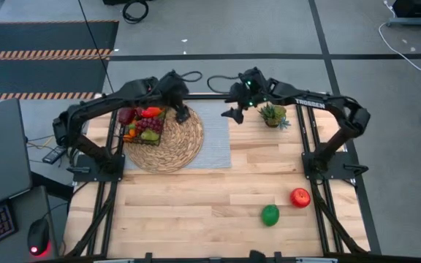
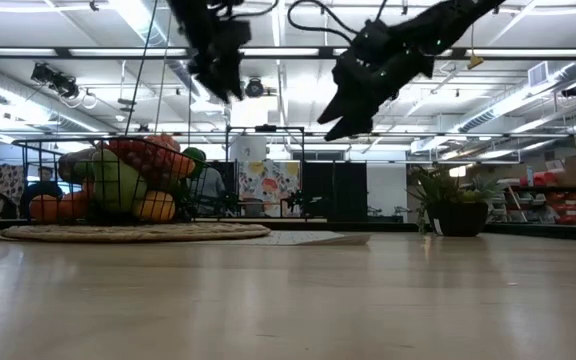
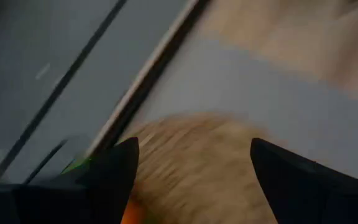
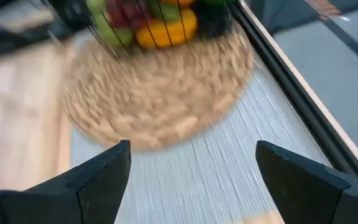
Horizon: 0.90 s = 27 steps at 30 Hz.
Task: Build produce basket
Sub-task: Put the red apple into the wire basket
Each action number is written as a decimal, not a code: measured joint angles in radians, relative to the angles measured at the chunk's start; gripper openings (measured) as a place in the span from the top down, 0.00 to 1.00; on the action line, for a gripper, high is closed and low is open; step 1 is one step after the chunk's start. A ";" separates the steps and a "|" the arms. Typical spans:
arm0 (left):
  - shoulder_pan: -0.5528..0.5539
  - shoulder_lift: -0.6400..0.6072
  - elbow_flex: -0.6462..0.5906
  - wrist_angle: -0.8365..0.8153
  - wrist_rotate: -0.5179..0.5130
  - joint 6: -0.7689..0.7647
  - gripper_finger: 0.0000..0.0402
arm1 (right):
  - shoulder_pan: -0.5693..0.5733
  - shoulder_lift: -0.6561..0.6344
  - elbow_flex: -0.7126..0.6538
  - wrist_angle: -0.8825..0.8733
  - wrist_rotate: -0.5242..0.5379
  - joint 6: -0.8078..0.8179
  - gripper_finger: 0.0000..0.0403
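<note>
The black wire basket (image 1: 141, 124) stands on the left part of a round woven mat (image 1: 168, 142) at the table's far left. It is filled with produce: red, green, orange and dark pieces (image 2: 118, 180). A green lime (image 1: 270, 215) and a red apple (image 1: 300, 197) lie on the wood near the front right. My left gripper (image 1: 183, 113) hangs open above the mat's far edge, just right of the basket. My right gripper (image 1: 232, 113) hangs open above the grey cloth, right of the mat, and looks toward the basket (image 4: 148, 22). Both stand well above the table (image 2: 218, 70) (image 2: 348, 115).
A grey cloth (image 1: 216, 142) lies under the mat. A small spiky potted plant (image 1: 273, 115) stands at the far edge, right of my right gripper. The near half of the wooden table (image 1: 196, 212) holds only the lime and the apple.
</note>
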 joint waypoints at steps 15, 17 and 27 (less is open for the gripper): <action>-0.222 0.050 -0.158 0.350 0.248 0.023 0.21 | 0.308 -0.205 -0.025 -0.679 0.354 0.239 0.13; -0.227 0.048 -0.244 0.448 0.272 0.003 0.21 | 0.358 -0.248 -0.060 -0.702 0.366 0.312 0.13; -0.279 0.047 -0.564 1.044 0.385 -0.086 0.21 | 0.607 -0.425 -0.295 -0.849 0.392 0.789 0.13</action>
